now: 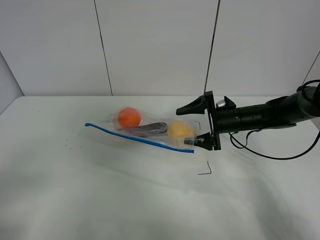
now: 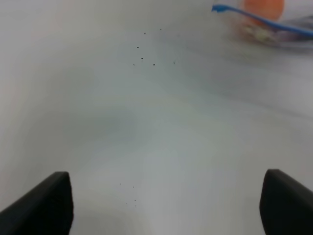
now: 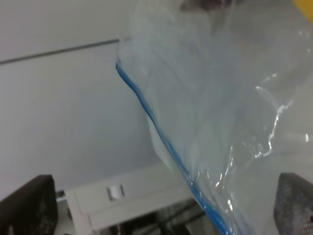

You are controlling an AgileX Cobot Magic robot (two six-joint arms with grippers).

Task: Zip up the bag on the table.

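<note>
Lying on the white worktop (image 1: pixel 75 190), the bag (image 1: pixel 145 130) shows an orange fruit (image 1: pixel 129 117), a dark item that is hard to make out, and a yellow fruit (image 1: pixel 179 130). Its blue zipper strip (image 1: pixel 140 138) runs toward the right hand (image 1: pixel 198 124), whose fingers stand wide around the bag's right end. The left hand (image 2: pixel 166 205) is cut off, fingers wide, with the bag well apart from it. No writing is readable.

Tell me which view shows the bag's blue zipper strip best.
The exterior high view: the whole blue zipper strip runs along the bag, end to end. The right wrist view shows only a close, partial stretch; the left wrist view catches a blurred end.
</note>
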